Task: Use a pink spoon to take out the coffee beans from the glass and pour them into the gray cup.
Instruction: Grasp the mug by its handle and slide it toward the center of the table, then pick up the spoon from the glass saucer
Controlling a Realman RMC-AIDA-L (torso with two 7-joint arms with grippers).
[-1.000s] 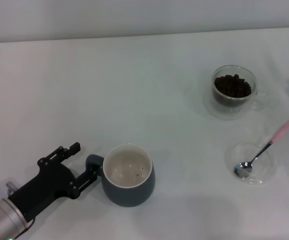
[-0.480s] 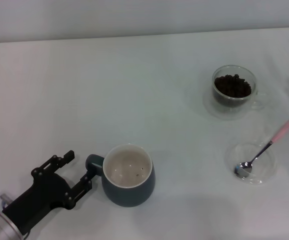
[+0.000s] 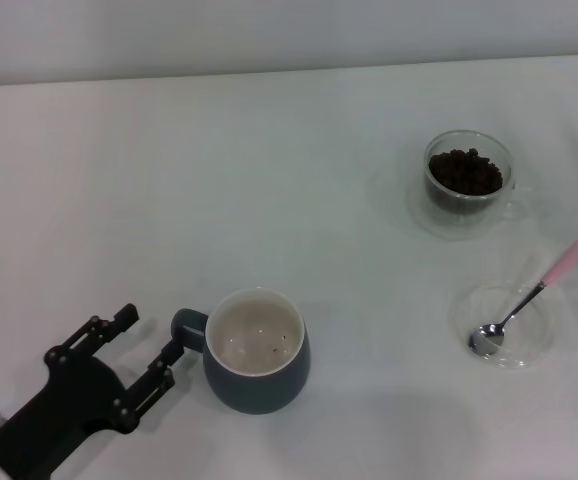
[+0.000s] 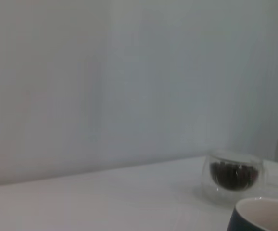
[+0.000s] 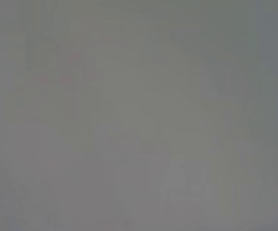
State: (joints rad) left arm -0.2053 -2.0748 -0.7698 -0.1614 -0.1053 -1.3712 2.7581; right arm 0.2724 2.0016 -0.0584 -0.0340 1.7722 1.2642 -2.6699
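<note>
Trouble from here most likely starts at the gray cup (image 3: 257, 350), which stands at the near left with its small loop handle turned toward the left gripper (image 3: 145, 348). One dark finger (image 3: 159, 365) sits just beside that handle, though I cannot tell if they touch. A careless sweep of that arm could catch the loop and spin or tip the cup, moving the pouring target.

On the right, the pink spoon (image 3: 529, 298) lies tilted in a clear saucer (image 3: 539, 345), bowl down and pale handle poking over the far right rim. A grasp on the slim stem could slide it or flip the light saucer. The coffee beans (image 3: 465, 172) are heaped in the glass (image 3: 469, 180) at the far right, well apart from the cup, so a loaded spoon must cross bare table (image 3: 219, 160) and could shed beans on the way.

The left arm reaches in low from the near left corner, its gripper spread wide and holding nothing. The right gripper appears in no view; its wrist camera shows only featureless gray.
</note>
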